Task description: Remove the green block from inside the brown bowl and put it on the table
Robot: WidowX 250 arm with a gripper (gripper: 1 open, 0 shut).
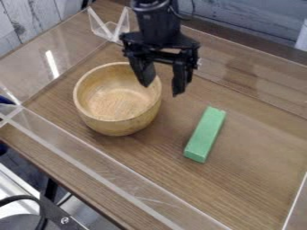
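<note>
The green block [206,134] lies flat on the table [246,180], to the right of the brown bowl [118,97] and apart from it. The bowl's pale interior holds nothing. My gripper [163,75] hangs above the bowl's right rim, up and to the left of the block, open with nothing between its black fingers [180,79]. It touches neither the block nor the bowl.
Clear acrylic walls [84,166] run along the table's edges, with a folded clear piece [110,23] at the back left corner. A dark cable [30,211] sits outside the front left wall.
</note>
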